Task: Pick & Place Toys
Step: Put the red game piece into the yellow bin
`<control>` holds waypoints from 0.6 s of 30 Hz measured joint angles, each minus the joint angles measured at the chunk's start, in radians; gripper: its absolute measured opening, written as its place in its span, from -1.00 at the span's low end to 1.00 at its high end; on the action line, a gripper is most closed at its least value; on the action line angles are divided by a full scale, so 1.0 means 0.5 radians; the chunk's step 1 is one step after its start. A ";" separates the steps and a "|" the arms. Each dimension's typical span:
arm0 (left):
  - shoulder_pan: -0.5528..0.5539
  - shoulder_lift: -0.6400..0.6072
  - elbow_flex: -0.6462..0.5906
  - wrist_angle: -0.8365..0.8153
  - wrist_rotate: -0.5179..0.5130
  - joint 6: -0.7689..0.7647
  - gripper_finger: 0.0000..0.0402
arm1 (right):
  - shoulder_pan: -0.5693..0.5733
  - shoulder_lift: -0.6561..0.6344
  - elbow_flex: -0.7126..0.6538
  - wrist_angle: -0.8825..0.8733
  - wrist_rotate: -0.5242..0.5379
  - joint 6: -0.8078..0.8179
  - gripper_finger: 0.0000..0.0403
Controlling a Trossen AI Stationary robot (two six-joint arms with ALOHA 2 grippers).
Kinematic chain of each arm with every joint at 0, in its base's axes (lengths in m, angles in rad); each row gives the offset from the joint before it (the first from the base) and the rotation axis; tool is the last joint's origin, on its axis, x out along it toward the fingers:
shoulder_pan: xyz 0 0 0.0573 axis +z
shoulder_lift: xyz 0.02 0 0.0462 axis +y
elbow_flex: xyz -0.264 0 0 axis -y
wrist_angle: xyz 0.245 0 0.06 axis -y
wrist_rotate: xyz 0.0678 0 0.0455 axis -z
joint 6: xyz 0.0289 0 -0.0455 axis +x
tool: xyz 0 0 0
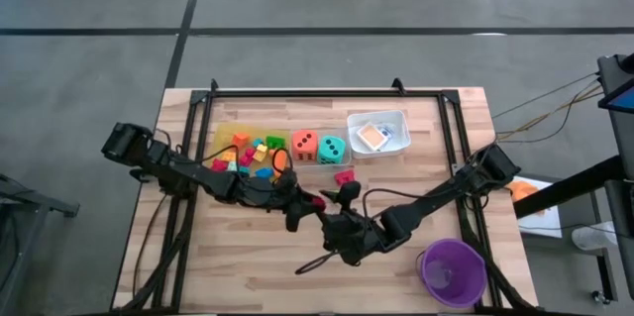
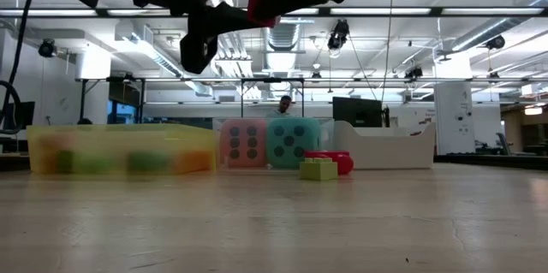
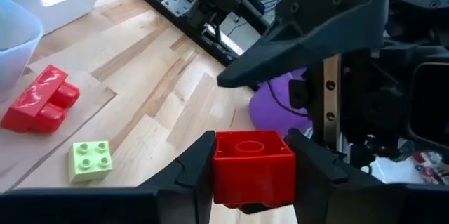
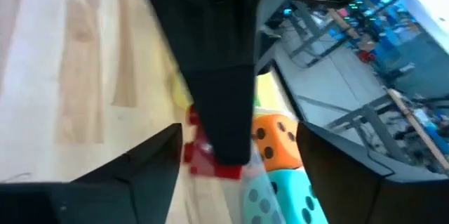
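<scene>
Between left tool (image 3: 254, 175) fingers, unmarked red block (image 3: 252, 164)

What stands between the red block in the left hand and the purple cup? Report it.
The right hand, open, is directly in the way. The red block, gripped by the left hand, points at it, with the purple cup beyond. Nothing else visible intervenes.

No legible text; cards (image 1: 373, 136) perhaps printed, unreadable.
</scene>
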 joint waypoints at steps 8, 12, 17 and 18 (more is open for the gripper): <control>0.044 -0.185 -0.002 -0.209 0.000 0.115 -0.32 | 0.015 0.000 0.000 -0.022 -0.151 0.016 0.58; 0.105 -0.358 -0.002 -0.535 -0.118 0.209 -0.36 | 0.011 0.000 0.001 -0.030 -0.151 0.065 0.63; 0.165 -0.552 0.000 -1.303 -0.554 0.102 -0.35 | 0.026 0.000 0.001 -0.039 -0.160 0.110 0.63; 0.167 -0.583 -0.002 -1.486 -0.641 0.021 -0.34 | 0.028 0.000 0.001 -0.043 -0.160 0.112 0.63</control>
